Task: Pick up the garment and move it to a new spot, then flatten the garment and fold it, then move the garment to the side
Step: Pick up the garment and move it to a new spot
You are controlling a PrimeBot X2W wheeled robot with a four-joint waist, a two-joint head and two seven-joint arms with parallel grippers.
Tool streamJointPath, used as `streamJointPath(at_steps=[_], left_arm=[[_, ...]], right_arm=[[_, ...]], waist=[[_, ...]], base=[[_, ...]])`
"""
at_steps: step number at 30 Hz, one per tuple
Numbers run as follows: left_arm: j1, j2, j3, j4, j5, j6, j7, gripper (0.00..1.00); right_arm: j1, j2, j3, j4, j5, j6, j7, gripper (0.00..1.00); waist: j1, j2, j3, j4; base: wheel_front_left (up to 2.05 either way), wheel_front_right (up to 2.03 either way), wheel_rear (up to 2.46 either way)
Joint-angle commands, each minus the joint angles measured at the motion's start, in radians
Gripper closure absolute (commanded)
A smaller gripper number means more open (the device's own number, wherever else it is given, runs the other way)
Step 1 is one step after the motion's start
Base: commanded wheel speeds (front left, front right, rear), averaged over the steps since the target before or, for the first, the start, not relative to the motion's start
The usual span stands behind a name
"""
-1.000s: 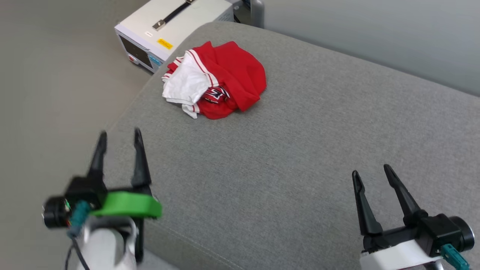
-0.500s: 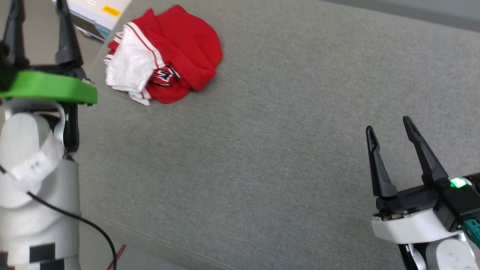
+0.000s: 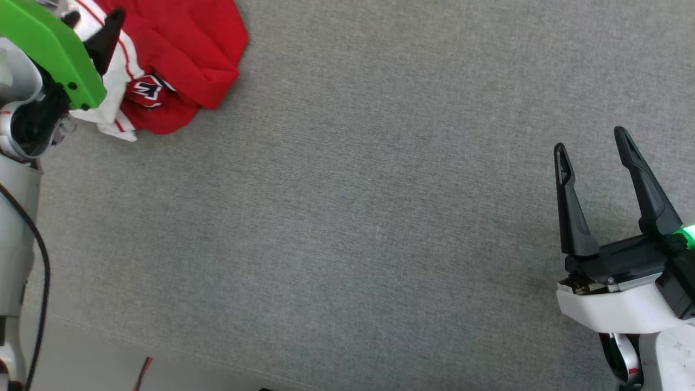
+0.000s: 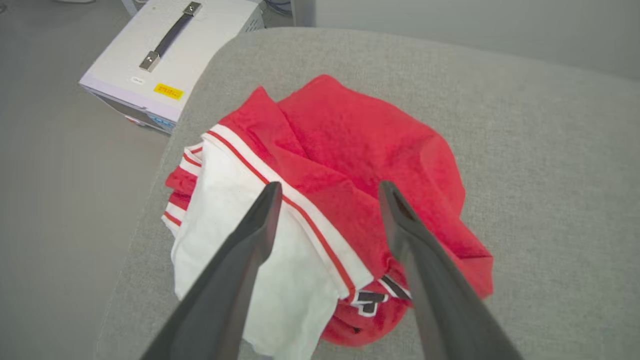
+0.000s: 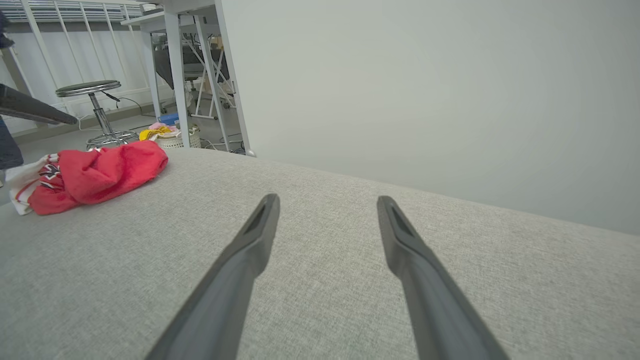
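- Your right gripper [image 3: 591, 138] sits at the lower right of the head view. Its two dark fingers are spread wide with nothing between them.
- Under it is the grey padded surface [image 3: 353, 217], bare across its middle.
- Your left gripper [image 4: 330, 185] is at the upper left of the head view, jaws equally wide apart and empty. In its own wrist view one fingertip is over the white sleeve and the other over red cloth.
- From the right wrist view, a gap shows between that gripper's dark finger and the heap below it.
- The garment [image 4: 360, 130] lies crumpled near the surface's left corner. Red cloth is bunched on top, the white sleeve with red-striped trim lies toward the edge, and a scrap of black, white-outlined lettering peeks out on the near side.
- Past the corner, a white box [image 4: 170, 55] with a black handle and a yellow label stands on the floor.
- Farther off you can see a round stool [image 5: 90, 90] and a basket [image 5: 172, 141] holding yellow cloth.
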Motion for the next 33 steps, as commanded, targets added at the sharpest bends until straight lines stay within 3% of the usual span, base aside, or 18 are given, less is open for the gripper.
streamJointPath(at_steps=[1, 7, 14, 19, 20, 21, 33], left_arm=[[-0.021, 0.02, -0.025, 0.012, -0.031, -0.003, 0.057, 0.0], [-0.042, 0.054, -0.1, 0.072, -0.096, -0.003, 0.213, 0.0], [-0.044, 0.025, -0.221, 0.157, -0.081, -0.003, 0.293, 0.0], [-0.044, -0.013, -0.277, 0.215, -0.097, -0.003, 0.278, 0.0], [-0.045, -0.011, -0.289, 0.218, -0.096, -0.003, 0.27, 0.68], [-0.048, -0.005, -0.301, 0.219, -0.098, -0.003, 0.257, 1.0], [-0.146, 0.148, -0.404, 0.081, -0.061, -0.003, -0.07, 1.0]], right_arm=[[-0.021, -0.005, -0.002, -0.009, -0.009, -0.001, -0.002, 0.0], [-0.045, -0.014, 0.003, -0.018, -0.012, -0.001, -0.002, 0.0], [-0.068, -0.02, 0.007, -0.021, -0.016, -0.001, -0.002, 0.0], [-0.08, -0.015, 0.012, -0.012, -0.012, -0.001, -0.002, 0.0], [-0.082, -0.014, 0.013, -0.01, -0.011, -0.001, -0.002, 0.0], [-0.083, -0.012, 0.013, -0.01, -0.01, -0.001, -0.002, 0.0], [-0.034, 0.036, -0.004, 0.011, 0.016, -0.001, -0.002, 0.0]], waist=[[-0.0002, -0.0001, 0.042, -0.033], [-0.0002, -0.0001, 0.085, -0.049], [-0.0002, -0.0001, 0.131, -0.058], [-0.0002, -0.0001, 0.131, -0.067], [-0.0002, -0.0001, 0.126, -0.068], [-0.0002, -0.0001, 0.12, -0.069], [-0.0002, -0.0001, -0.051, -0.057]], base=[[0.0, 0.0, 0.0], [0.0, 0.0, 0.0], [0.0, 0.0, 0.0], [0.0, 0.0, 0.0], [0.0, 0.0, 0.0], [0.0, 0.0, 0.0], [0.0, 0.0, 0.0]])
